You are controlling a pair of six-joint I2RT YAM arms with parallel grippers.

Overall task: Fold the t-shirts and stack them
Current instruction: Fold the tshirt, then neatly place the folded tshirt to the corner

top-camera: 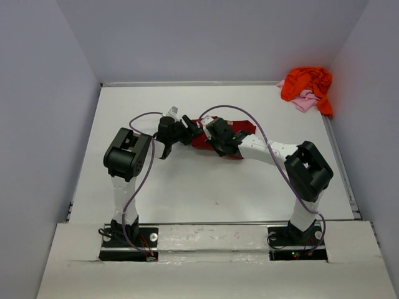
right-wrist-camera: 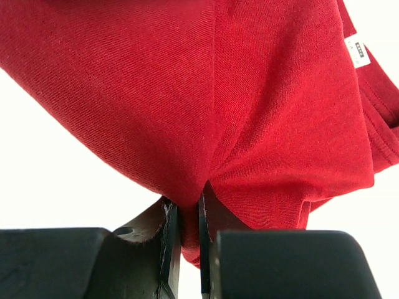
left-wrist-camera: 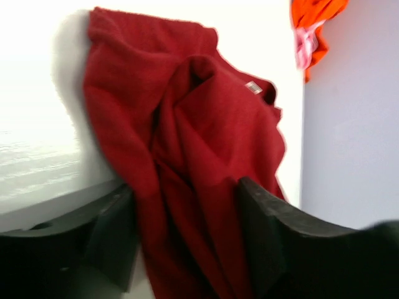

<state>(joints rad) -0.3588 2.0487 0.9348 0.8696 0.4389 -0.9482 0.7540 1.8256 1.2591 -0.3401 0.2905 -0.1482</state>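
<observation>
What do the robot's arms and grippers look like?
Both arms are alike: white links between chunky black joint housings, a purple cable looping along each, black base plates. The left gripper and right gripper have blunt matte black fingers.

Left pincer (left-wrist-camera: 184, 190) spread; right pincer (right-wrist-camera: 190, 215) clamped

Red t-shirt (left-wrist-camera: 212, 143): dark red, crumpled in deep folds, filling the middle of the view and running down between the fingers.
Tag (left-wrist-camera: 253, 87): small and white, at the neckline, upper right of the cloth.
Left gripper (left-wrist-camera: 184, 193): two black fingers (left-wrist-camera: 274, 243) at the bottom, spread wide.
Table (left-wrist-camera: 37, 93): bright white, on the left.
Orange t-shirt (left-wrist-camera: 315, 15): bunched in the top right corner, well apart.
Pink t-shirt (left-wrist-camera: 303, 50): pale strip touching the orange cloth.
Wall (left-wrist-camera: 349, 137): pale grey, on the right.
</observation>
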